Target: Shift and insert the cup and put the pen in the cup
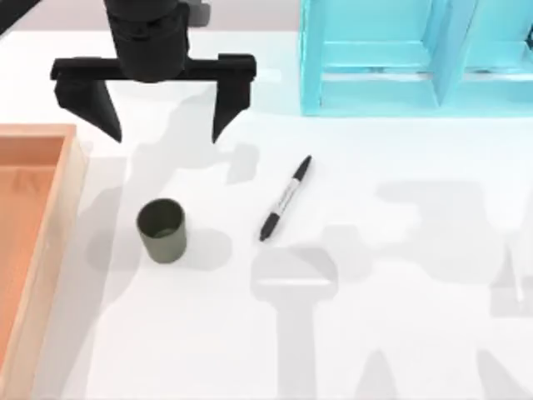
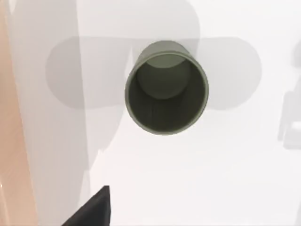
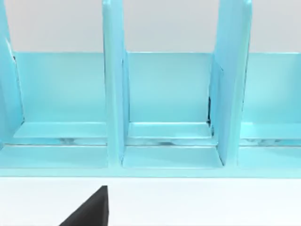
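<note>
Nearest the front of the white table [image 1: 400, 350], a little left of centre, the small dark olive-grey cylindrical cup [image 1: 161, 230] stood upright and empty, its mouth facing up; the left wrist view looked almost straight down into the cup [image 2: 166, 93]. Just to its left ran the rim of a shallow light-wood tray [image 1: 52, 242] along the table's left side. To the cup's right, apart from it, the slim marker pen [image 1: 285, 198] with black cap, black end and grey-white barrel lay flat on a diagonal. Farther back, the left gripper [image 1: 163, 132] hung above the table with its black fingers spread wide and nothing between them, somewhat behind the cup rather than over it. At the far right stood a pale turquoise compartmented organizer [image 1: 400, 58]; the right wrist view faced the organizer's open bays [image 3: 164, 136] from close by, and I could not tell how the right gripper's fingers stood. The step in hand looked like the approach to the cup. To do it well, the left gripper would likely need to come forward until the cup sat centred between the fingers, descend low enough to grip the wall below the rim, and close squarely so the light cup neither tipped nor slid toward the tray.
</note>
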You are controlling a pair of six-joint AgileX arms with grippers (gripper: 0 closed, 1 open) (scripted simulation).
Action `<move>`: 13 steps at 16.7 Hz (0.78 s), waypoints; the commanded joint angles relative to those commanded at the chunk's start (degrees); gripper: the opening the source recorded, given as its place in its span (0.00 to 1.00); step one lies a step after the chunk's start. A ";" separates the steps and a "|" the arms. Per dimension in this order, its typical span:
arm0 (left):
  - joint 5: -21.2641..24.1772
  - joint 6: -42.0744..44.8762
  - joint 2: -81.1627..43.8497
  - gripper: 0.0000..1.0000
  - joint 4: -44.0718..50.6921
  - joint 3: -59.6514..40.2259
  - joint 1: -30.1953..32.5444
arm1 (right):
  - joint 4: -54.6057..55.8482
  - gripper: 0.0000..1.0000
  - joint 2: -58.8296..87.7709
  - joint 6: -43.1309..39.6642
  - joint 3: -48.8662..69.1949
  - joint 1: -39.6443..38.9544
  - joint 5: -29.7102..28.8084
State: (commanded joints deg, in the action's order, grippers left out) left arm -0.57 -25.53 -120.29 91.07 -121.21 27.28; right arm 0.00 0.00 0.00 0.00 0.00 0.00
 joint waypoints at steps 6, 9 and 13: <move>-0.01 0.05 0.26 1.00 4.83 -4.95 -0.06 | 0.00 1.00 0.00 0.00 0.00 0.00 0.00; -0.57 0.57 -0.68 1.00 3.99 -5.42 0.53 | 0.00 1.00 0.00 0.00 0.00 0.00 0.00; -4.82 4.70 -9.79 1.00 -1.66 -9.35 6.22 | 0.00 1.00 0.00 0.00 0.00 0.00 0.00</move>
State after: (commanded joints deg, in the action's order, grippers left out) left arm -5.39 -20.83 -130.08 89.41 -130.55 33.49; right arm 0.00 0.00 0.00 0.00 0.00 0.00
